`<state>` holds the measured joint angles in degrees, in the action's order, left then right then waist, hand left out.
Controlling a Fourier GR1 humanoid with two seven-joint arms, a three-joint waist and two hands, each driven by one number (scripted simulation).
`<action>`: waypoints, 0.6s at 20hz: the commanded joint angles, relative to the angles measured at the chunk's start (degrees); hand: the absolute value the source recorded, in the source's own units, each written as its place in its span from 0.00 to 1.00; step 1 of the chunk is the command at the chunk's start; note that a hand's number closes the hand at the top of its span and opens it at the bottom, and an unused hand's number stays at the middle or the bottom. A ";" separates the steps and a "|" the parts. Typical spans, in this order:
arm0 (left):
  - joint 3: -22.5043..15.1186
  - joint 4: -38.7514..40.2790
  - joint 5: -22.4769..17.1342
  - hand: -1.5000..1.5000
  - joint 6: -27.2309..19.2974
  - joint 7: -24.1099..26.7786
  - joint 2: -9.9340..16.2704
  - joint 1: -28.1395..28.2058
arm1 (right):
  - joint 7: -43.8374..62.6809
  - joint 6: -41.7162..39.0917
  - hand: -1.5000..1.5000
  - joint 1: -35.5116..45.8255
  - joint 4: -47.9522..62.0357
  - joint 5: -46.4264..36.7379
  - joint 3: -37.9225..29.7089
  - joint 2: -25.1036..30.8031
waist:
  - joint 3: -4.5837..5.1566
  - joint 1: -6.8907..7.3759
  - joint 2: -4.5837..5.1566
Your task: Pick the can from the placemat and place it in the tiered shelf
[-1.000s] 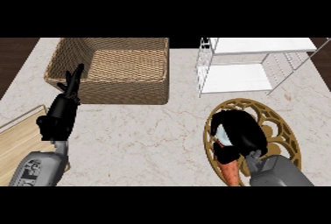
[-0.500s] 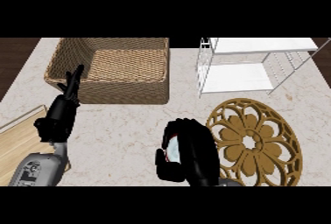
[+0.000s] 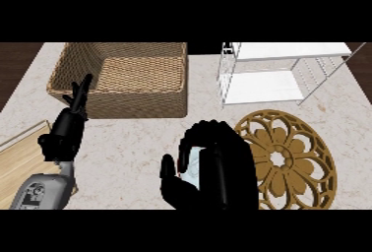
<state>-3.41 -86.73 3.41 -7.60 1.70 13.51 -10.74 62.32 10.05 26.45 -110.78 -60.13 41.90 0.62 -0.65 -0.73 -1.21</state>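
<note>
Two black hands over one pale marbled counter (image 3: 138, 142). Right hand (image 3: 218, 182): at six o'clock in the head view, just left of the round gold openwork placemat (image 3: 291, 160), fingers and thumb curled round a pale silvery can (image 3: 195, 165); only a narrow strip of the can shows between the thumb and the fingers, the rest hidden, and it sits off the placemat, to the placemat's nine o'clock side. Left hand (image 3: 69, 130): at nine o'clock, resting with fingers straight, close together, pointing toward twelve, their tips overlapping the lower left corner of the brown woven wicker basket (image 3: 127, 78); grey forearm below it at seven o'clock. Basket: rectangular, at eleven o'clock. White wire tiered shelf (image 3: 269, 81): at one o'clock, just above the placemat, its flat white tiers showing. Placemat: at four o'clock, flower-patterned cut-outs, nothing on it. Light wooden board (image 3: 25, 165): at eight o'clock, partly under the left forearm.
</note>
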 commanded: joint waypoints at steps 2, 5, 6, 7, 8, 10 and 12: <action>-3.64 3.37 -0.84 0.50 2.37 -3.95 -3.07 0.24 | 9.68 -5.34 1.00 7.50 -2.18 -5.71 -5.56 -0.59 | 0.77 -0.40 0.89; -3.33 1.56 -1.38 0.50 3.33 -4.75 -2.40 1.89 | 11.01 -7.87 1.00 9.53 -4.93 -7.99 -7.85 -0.59 | 0.75 -0.18 0.77; -4.79 1.47 -0.01 0.50 1.95 -4.14 -3.99 2.95 | 11.44 -7.38 1.00 9.96 -4.07 -9.69 -8.74 -0.59 | 0.76 -0.25 0.77; -4.60 -0.69 -0.42 0.50 2.57 -5.16 -3.39 2.88 | 12.21 -9.95 1.00 11.83 -4.81 -10.51 -8.23 -0.59 | 0.75 0.14 0.65; -2.94 1.92 -1.44 0.50 3.69 -3.98 -2.23 3.10 | 10.63 -11.58 1.00 14.60 -3.51 -9.67 -11.94 -0.59 | 0.81 0.07 0.91; -3.76 0.78 -0.78 0.50 3.04 -5.48 -3.20 1.70 | 10.39 -14.22 1.00 16.25 -2.34 -10.99 -13.81 -0.59 | 0.77 -0.05 0.88; -3.48 2.68 -0.79 0.50 2.67 -3.78 -4.09 2.37 | 9.39 -16.22 1.00 18.21 -3.33 -10.06 -16.99 -0.59 | 0.79 -0.32 1.00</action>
<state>-3.27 -88.45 3.94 -6.93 -0.56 13.06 -10.30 64.73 1.12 39.78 -113.75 -69.67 29.55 0.50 -0.58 -0.56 -1.01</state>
